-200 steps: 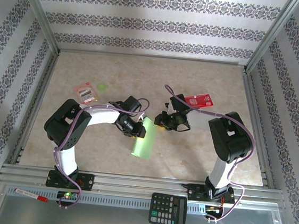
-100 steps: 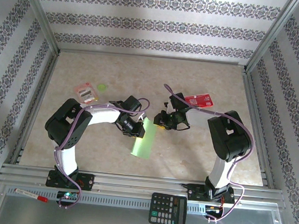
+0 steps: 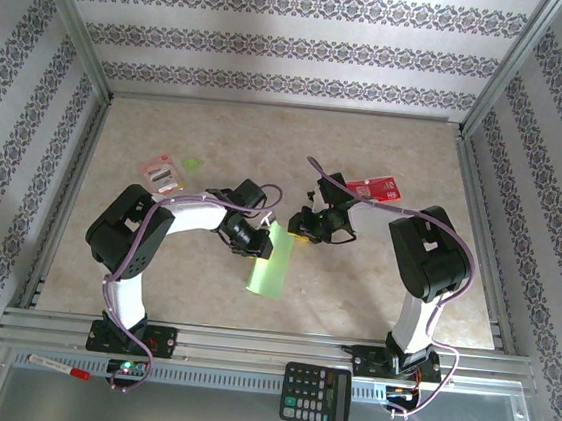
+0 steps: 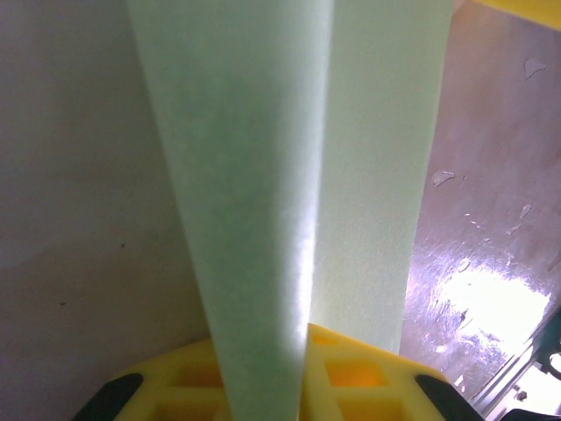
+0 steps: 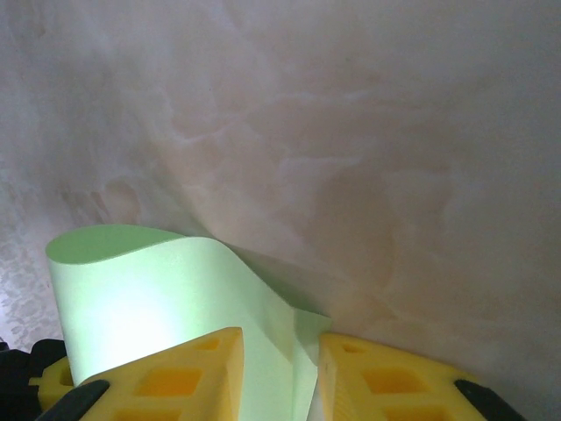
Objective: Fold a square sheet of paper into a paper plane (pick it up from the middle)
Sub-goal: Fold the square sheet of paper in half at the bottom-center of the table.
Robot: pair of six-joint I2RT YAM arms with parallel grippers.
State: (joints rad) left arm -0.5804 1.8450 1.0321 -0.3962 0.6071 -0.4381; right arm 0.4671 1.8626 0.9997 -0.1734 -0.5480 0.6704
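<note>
Green paper [image 3: 271,265], folded into a narrow strip, sits at the centre of the table [image 3: 192,287], running twelve to six. The left gripper [image 3: 257,245] pinches it from nine o'clock; the right gripper [image 3: 302,229] reaches its top end from two o'clock, fingers apart.

1. Here's the tabletop [image 3: 268,139]: pale beige, marbled, glossy, fenced by metal rails.
2. Far left, a pinkish printed packet [image 3: 161,173] lies flat, and a tiny round green disc [image 3: 192,164] sits just beside it.
3. Over on the far right, a red-and-white packet [image 3: 372,188] lies at a slant.
4. Dead centre, a folded light-green sheet of paper [image 3: 269,270] runs toward the near edge; I can't tell whether it rests on the surface.
5. Down front, on the metal ledge [image 3: 210,404], lie a black calculator [image 3: 315,395] and a red-capped marker [image 3: 58,366], well apart.
</note>
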